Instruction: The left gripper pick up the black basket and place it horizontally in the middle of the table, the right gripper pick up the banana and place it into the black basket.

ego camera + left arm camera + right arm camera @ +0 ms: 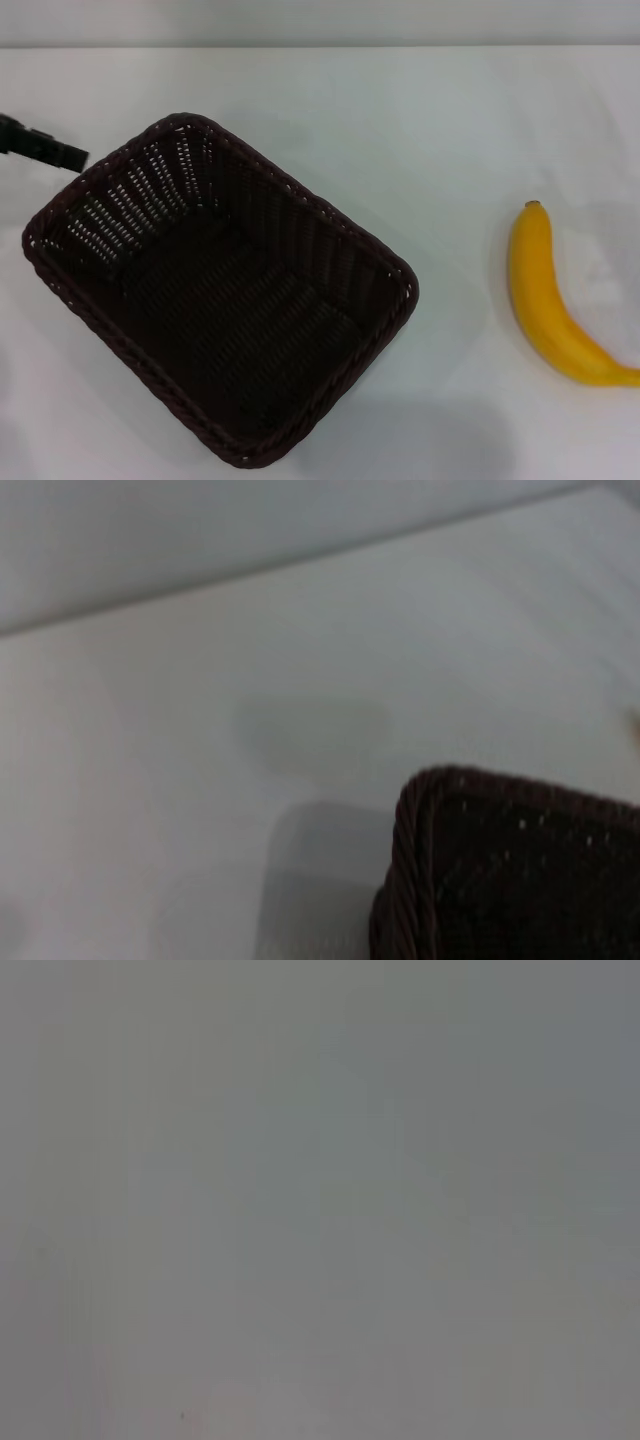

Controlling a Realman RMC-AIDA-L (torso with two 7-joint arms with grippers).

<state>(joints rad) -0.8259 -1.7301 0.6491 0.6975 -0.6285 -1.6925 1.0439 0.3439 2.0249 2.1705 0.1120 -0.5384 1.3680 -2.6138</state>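
While the black basket (220, 290) lies skewed, left gripper (45, 147) state cannot be told.

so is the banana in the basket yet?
No. The banana lies on the table, apart from the black basket, which is empty.

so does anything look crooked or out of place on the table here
The black basket sits askew, turned diagonally on the table and left of centre rather than lying square in the middle. It is empty; the banana lies apart on the right. The left gripper is by the basket's far-left rim. Nothing looks spilled or damaged.
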